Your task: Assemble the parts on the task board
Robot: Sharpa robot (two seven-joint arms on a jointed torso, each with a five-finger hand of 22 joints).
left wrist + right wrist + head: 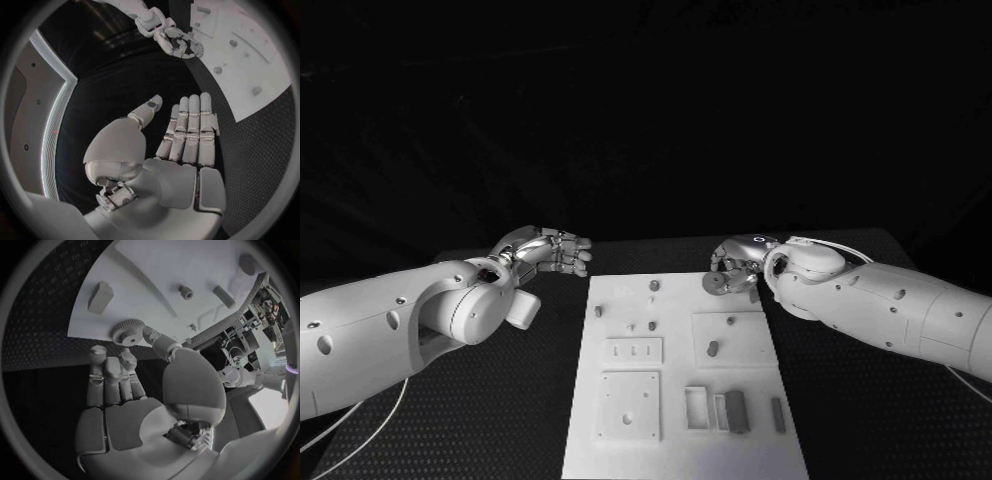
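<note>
One black table [877, 440] bearing one white task board [678, 400], its long edges flanked by bare tabletop. Two hands: the left hand [553, 250], fingers straight and together, holds nothing just off the board's far left corner; the right hand [737, 262] is open around one gear [127, 332] over the far right corner. Two larger grey parts [736, 411] sit near the board's near right edge.

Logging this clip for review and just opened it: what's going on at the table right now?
The robot is at the white task board, where several small grey parts lie or stand. Its right hand is open around a small toothed gear at its fingertips, over the board's far right corner. The left hand is open with fingers straight, holding nothing, over the black table just beside the board's far left corner. Where the gear will go cannot be told yet.
</note>
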